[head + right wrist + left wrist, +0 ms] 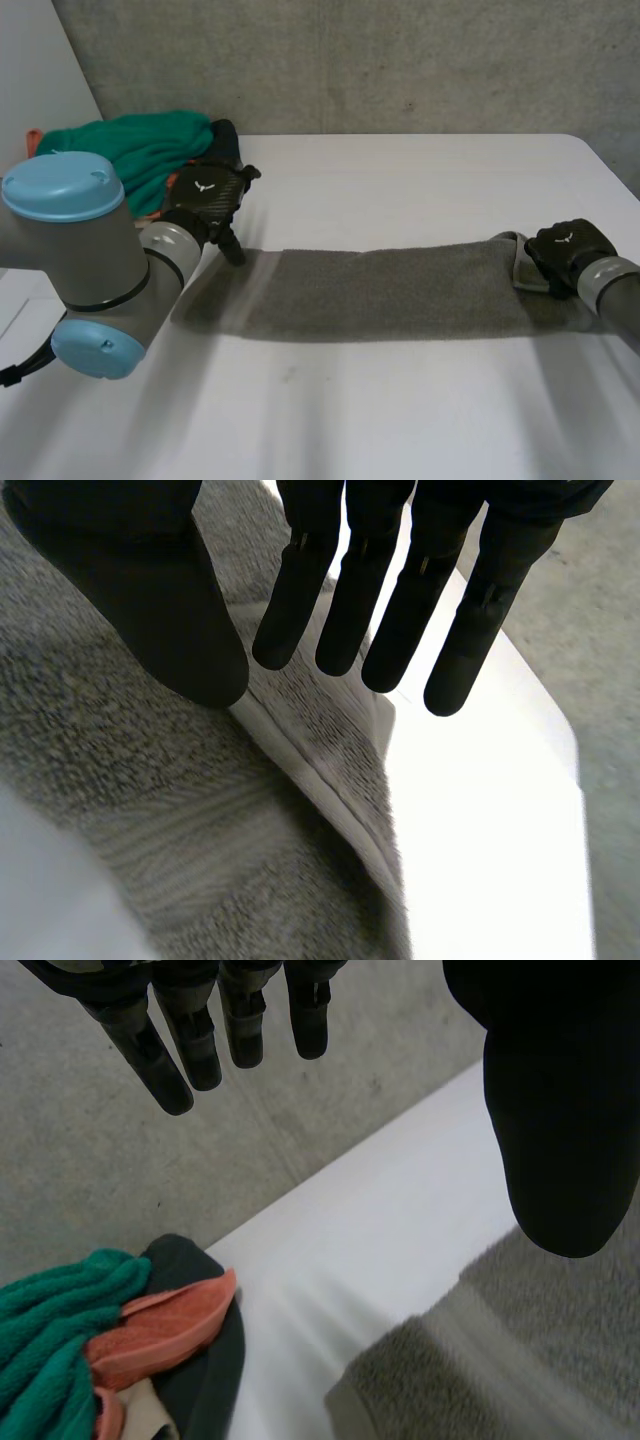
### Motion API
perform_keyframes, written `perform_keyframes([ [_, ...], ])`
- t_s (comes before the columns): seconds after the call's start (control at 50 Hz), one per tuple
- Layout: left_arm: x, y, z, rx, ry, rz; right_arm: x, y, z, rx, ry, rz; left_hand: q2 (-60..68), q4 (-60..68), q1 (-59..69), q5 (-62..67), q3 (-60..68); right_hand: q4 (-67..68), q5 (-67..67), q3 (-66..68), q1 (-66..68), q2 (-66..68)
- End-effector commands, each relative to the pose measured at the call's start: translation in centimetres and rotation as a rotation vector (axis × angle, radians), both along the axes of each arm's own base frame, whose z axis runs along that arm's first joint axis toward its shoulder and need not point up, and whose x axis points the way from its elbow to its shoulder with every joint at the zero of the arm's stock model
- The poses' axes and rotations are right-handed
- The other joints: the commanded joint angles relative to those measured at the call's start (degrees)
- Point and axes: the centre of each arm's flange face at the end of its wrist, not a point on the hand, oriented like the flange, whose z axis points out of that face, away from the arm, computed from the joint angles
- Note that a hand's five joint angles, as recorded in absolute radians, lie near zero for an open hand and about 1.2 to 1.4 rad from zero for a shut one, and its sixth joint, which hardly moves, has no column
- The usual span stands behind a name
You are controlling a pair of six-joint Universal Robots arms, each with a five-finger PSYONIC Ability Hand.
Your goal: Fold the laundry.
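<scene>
1. The grey towel (pixel 380 290) lies stretched out long and flat across the middle of the white table (pixel 420 170), with one end by each hand.
2. The left hand (pixel 205 192) is over the towel's left end. Its fingers (pixel 165 1060) are straight and a little apart, the thumb stands well off from them, and nothing is in its grip. It doesn't touch the cloth.
3. The right hand (pixel 567 248) is at the towel's right end, where the edge is turned over into a pale fold. Its fingers (pixel 350 610) are straight and side by side, with the thumb off to one side, not clamped on anything.
4. Markings: a small white winged emblem sits on the back of each hand. It's too small to read.
5. At the table's back left sits a pile: a green towel (pixel 140 150), a coral cloth (pixel 160 1330) and a dark cloth (pixel 200 1380).
</scene>
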Motion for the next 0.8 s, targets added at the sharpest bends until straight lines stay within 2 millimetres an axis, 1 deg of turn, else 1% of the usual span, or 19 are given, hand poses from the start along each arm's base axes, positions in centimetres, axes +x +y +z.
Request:
perform_keyframes([
  [0.02,-0.2,0.1,0.4,0.0,0.035,-0.014,0.4,-0.7,-1.0,-0.064,0.121,-0.04,-1.6,-1.6,-1.9,-2.8,-1.8,3.3,3.3,3.3,3.5,3.2],
  [0.06,-0.2,0.2,0.4,0.003,0.034,-0.019,0.4,-1.2,-1.2,-0.092,0.14,-0.034,-1.6,-1.6,-1.9,-2.8,-1.8,2.2,2.3,2.3,2.5,2.2],
  [0.14,-0.2,0.4,0.5,0.002,0.035,-0.025,0.2,-2.1,-2.2,-0.1,0.151,-0.032,-1.6,-1.6,-1.9,-2.8,-1.8,-9.2,-9.2,-9.2,-8.9,-9.3],
  [0.24,-0.1,0.4,0.6,0.0,0.037,-0.026,0.1,-2.6,-2.6,-0.089,0.151,-0.035,-1.6,-1.6,-1.9,-2.8,-1.8,-7.4,-7.3,-7.3,-7.1,-7.4],
  [0.3,0.0,0.5,0.8,-0.005,0.039,-0.025,0.2,-2.9,-2.0,-0.112,0.143,-0.034,-1.6,-1.6,-1.9,-2.8,-1.8,24.0,24.0,24.0,24.3,23.9],
  [0.36,0.0,0.5,1.3,-0.014,0.047,-0.025,0.4,-3.1,-0.7,-0.147,0.114,-0.031,-1.6,-1.6,-1.9,-2.8,-1.8,24.1,24.2,24.2,24.4,24.1],
  [0.4,0.1,0.5,1.7,-0.022,0.056,-0.021,1.0,-3.0,0.8,-0.176,0.078,-0.014,-1.6,-1.6,-1.9,-2.8,-1.8,24.1,24.2,24.2,24.4,24.1],
  [0.46,0.4,0.0,3.0,-0.051,0.082,-0.013,3.2,-1.5,4.6,-0.231,-0.02,0.066,-1.6,-1.6,-1.9,-2.8,-1.8,24.1,24.2,24.2,24.4,24.1],
  [0.48,0.4,-0.3,3.1,-0.055,0.088,-0.012,4.0,-0.8,6.8,-0.262,-0.073,0.102,-1.6,-1.6,-1.9,-2.8,-1.8,24.1,24.2,24.2,24.4,24.1],
  [0.5,0.4,-0.5,3.5,-0.062,0.095,-0.012,4.4,-0.4,8.0,-0.276,-0.098,0.117,-1.6,-1.6,-1.9,-2.8,-1.8,24.1,24.2,24.2,24.4,24.1],
  [0.52,0.3,-0.9,4.0,-0.072,0.115,-0.014,5.3,0.9,10.1,-0.284,-0.164,0.163,-1.6,-1.6,-1.9,-2.8,-1.8,24.1,24.2,24.2,24.4,24.1],
  [0.56,0.1,-1.2,4.5,-0.073,0.135,-0.024,5.9,2.1,12.2,-0.289,-0.22,0.198,-1.6,-1.6,-1.9,-2.8,-1.8,24.1,24.2,24.2,24.4,24.1],
  [0.58,-0.2,-1.6,4.7,-0.067,0.148,-0.038,6.5,3.4,14.1,-0.282,-0.281,0.235,-1.6,-1.6,-1.9,-2.8,-1.8,24.1,24.2,24.2,24.4,24.1],
  [0.6,-0.5,-1.7,4.6,-0.057,0.153,-0.048,6.6,4.0,15.1,-0.279,-0.312,0.251,-1.6,-1.6,-1.9,-2.8,-1.8,24.1,24.2,24.2,24.4,24.1],
  [0.62,-1.1,-2.0,4.0,-0.024,0.148,-0.074,7.0,5.3,16.8,-0.273,-0.377,0.286,-1.6,-1.6,-1.9,-2.8,-1.8,24.1,24.2,24.2,24.4,24.1],
  [0.68,-2.0,-2.4,3.0,0.027,0.138,-0.1,7.3,7.3,19.8,-0.278,-0.479,0.335,-1.6,-1.6,-1.9,-2.8,-1.8,24.1,24.2,24.2,24.4,24.1],
  [0.7,-2.3,-2.5,2.6,0.043,0.132,-0.105,7.3,8.4,21.6,-0.293,-0.544,0.364,-1.6,-1.6,-1.9,-2.8,-1.8,24.1,24.2,24.2,24.4,24.1],
  [0.76,-3.2,-2.8,1.3,0.1,0.106,-0.116,7.3,10.2,24.2,-0.305,-0.667,0.42,-1.6,-1.6,-1.9,-2.8,-1.8,24.1,24.2,24.2,24.4,24.1],
  [0.8,-3.7,-2.8,0.5,0.138,0.094,-0.12,7.3,10.9,25.3,-0.311,-0.722,0.446,-1.6,-1.6,-1.9,-2.8,-1.8,24.1,24.2,24.2,24.4,24.1],
])
